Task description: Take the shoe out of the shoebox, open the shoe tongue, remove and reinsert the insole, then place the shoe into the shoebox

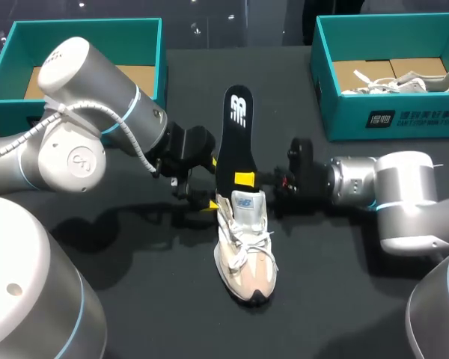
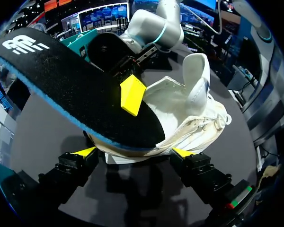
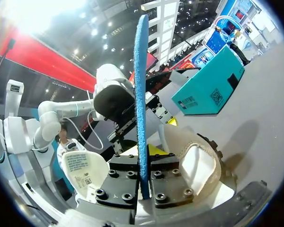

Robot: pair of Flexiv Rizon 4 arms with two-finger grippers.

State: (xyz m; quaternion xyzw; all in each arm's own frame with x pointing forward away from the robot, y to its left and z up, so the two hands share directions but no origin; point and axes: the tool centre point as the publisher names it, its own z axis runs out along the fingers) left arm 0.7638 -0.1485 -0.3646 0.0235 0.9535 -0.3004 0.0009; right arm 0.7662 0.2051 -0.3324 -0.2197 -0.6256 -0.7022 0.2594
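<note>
Dark and matte, the bench (image 1: 135,299) carries two teal shoeboxes with brown cardboard floors at its far corners: the left shoebox (image 1: 90,34), and the right shoebox (image 1: 389,120), which holds a second shoe (image 1: 404,84). Between them and nearer us, the pale beige shoe (image 1: 245,247) with white laces stands on its sole. Our left pincer (image 2: 135,152) clamps its heel from both sides. Our right pincer (image 3: 144,177) pinches the thin black insole (image 1: 234,134), blue underneath, upright at the shoe's collar.

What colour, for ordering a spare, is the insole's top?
Black insole, white logo, blue edge; clearest in left wrist view.
</note>
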